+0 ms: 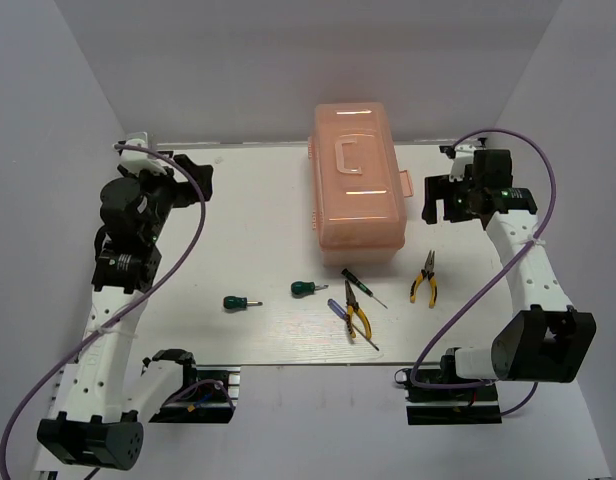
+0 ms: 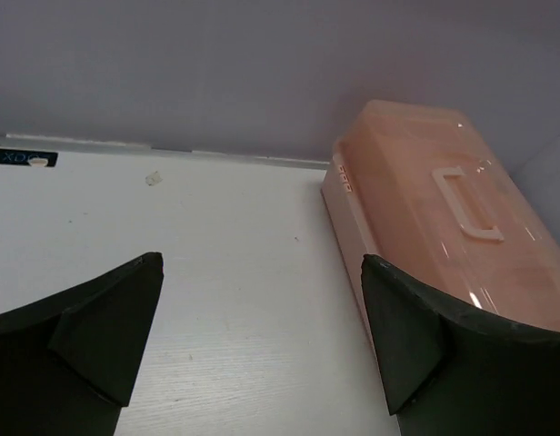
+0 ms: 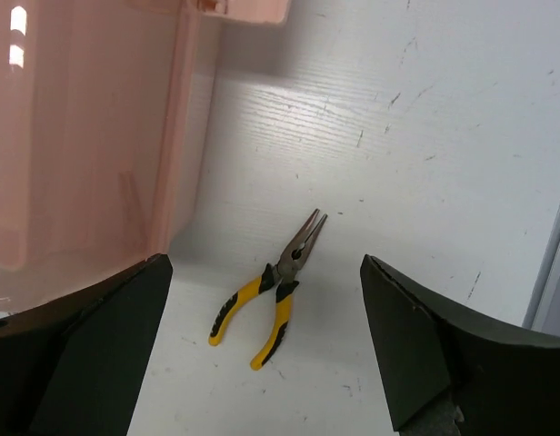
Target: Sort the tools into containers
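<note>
From above, the large translucent salmon-pink plastic toolbox [image 1: 356, 190] sits with its lid shut at the far middle of the white counter [image 1: 248, 220]. The tools lie loose in front of it. A stubby green-handled screwdriver [image 1: 242, 302] is out to the left, and a second green stubby screwdriver [image 1: 308, 289] lies nearer the box. To the right come a thin dark screwdriver [image 1: 363, 287] and a blue-handled screwdriver [image 1: 337, 306], which is crossed by yellow-and-black pliers [image 1: 356, 316]. A second pair of yellow-handled pliers [image 1: 424, 281] lies apart on the right. The left claw [image 1: 193, 176] hangs over the far left of the counter and the right claw [image 1: 438, 196] is beside the box (both released, holding nothing).

The left wrist view shows its dark fingers [image 2: 103, 331] spread wide over bare counter, with the box ahead on the right.

The right wrist view shows its fingers parted. The lone pliers lie between them on the counter, just beside the box wall.
</note>
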Robot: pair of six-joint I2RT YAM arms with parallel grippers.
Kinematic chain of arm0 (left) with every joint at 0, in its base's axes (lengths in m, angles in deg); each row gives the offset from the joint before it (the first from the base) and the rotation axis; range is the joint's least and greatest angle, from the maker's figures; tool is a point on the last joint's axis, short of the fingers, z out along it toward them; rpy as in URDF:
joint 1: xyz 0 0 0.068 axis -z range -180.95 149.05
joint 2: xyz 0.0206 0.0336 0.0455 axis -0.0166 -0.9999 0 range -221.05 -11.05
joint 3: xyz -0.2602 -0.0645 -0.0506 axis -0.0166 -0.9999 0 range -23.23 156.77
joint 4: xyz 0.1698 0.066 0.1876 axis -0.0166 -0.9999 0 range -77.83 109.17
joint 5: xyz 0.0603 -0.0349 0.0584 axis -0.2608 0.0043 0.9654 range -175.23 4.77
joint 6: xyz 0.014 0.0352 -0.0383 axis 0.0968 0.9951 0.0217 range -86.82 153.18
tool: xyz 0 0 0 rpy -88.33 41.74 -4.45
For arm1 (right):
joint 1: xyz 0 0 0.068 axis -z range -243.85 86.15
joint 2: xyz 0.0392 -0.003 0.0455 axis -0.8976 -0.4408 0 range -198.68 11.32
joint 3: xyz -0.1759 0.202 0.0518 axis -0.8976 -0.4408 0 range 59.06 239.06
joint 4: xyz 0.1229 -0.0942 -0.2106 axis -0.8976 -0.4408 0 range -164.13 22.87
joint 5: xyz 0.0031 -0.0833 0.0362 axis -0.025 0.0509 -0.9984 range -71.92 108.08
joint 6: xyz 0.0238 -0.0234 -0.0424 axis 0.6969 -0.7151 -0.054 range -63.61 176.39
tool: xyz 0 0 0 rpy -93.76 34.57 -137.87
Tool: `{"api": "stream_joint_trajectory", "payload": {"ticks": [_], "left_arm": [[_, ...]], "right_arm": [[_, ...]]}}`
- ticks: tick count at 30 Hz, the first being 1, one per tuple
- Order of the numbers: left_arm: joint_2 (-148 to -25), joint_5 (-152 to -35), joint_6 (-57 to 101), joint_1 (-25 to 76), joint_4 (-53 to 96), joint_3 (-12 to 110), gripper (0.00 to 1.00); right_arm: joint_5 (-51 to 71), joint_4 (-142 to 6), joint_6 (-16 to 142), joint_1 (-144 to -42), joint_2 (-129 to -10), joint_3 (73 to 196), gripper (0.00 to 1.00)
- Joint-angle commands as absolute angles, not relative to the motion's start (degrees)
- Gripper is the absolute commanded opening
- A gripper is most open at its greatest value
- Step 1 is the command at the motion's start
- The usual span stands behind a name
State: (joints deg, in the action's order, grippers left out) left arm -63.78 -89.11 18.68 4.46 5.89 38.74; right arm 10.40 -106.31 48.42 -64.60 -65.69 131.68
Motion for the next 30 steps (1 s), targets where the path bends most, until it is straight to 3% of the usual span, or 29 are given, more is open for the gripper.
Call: {"api": "stream_joint_trajectory", "payload": {"ticks": [1, 9, 11, 12, 13, 14, 18, 19, 21, 22, 23, 26, 30], "left_arm": [[-66.4, -91.8, 17.4, 4.5, 1.2, 37.9, 1.00], [-70.9, -100.3, 15.0, 4.5, 3.3, 37.9, 0.96], [-73.2, -102.3, 14.4, 4.5, 4.7, 37.9, 0.73], [-74.1, -104.2, 13.8, 4.5, 5.9, 38.5, 0.51], [-75.1, -104.2, 13.8, 4.5, 5.9, 38.5, 0.22], [-77.3, -104.2, 12.9, 4.5, 5.9, 39.3, 0.00], [-82.3, -108.2, 12.4, 5.6, 7.0, 41.5, 0.00], [-83.4, -109.0, 12.3, 5.6, 7.0, 42.1, 0.00], [-85.8, -111.0, 11.8, 5.6, 6.4, 43.1, 0.41], [-86.4, -111.9, 11.8, 5.6, 6.4, 43.1, 0.55], [-86.4, -112.6, 11.8, 5.6, 6.4, 43.6, 0.74], [-86.4, -113.7, 11.3, 5.6, 7.2, 42.9, 0.81], [-85.8, -115.0, 10.0, 5.6, 9.3, 40.3, 0.82]], "right_arm": [[9.6, -108.3, 46.7, -64.5, -64.4, 132.3, 0.90], [2.1, -112.9, 32.5, -64.5, -64.7, 135.4, 0.90], [3.2, -110.5, 35.1, -64.5, -64.3, 135.6, 0.90], [1.5, -111.0, 34.2, -64.5, -64.7, 137.3, 0.74], [-0.4, -110.4, 32.2, -64.5, -65.1, 138.2, 0.39], [-2.4, -108.9, 33.9, -64.5, -65.2, 139.2, 0.02], [-12.3, -98.6, 41.7, -66.5, -71.4, 148.7, 0.00], [-15.0, -99.2, 45.5, -67.0, -75.2, 151.6, 0.10], [-18.0, -100.6, 51.4, -70.1, -81.6, 162.8, 0.31], [-18.2, -100.3, 55.6, -70.8, -87.4, 165.1, 0.62], [-18.3, -98.6, 60.5, -72.0, -89.2, 170.2, 0.71], [-19.2, -93.7, 69.7, -75.2, -95.6, 175.6, 0.76], [-17.5, -91.0, 78.3, -79.0, -101.9, 178.4, 0.66]]}}
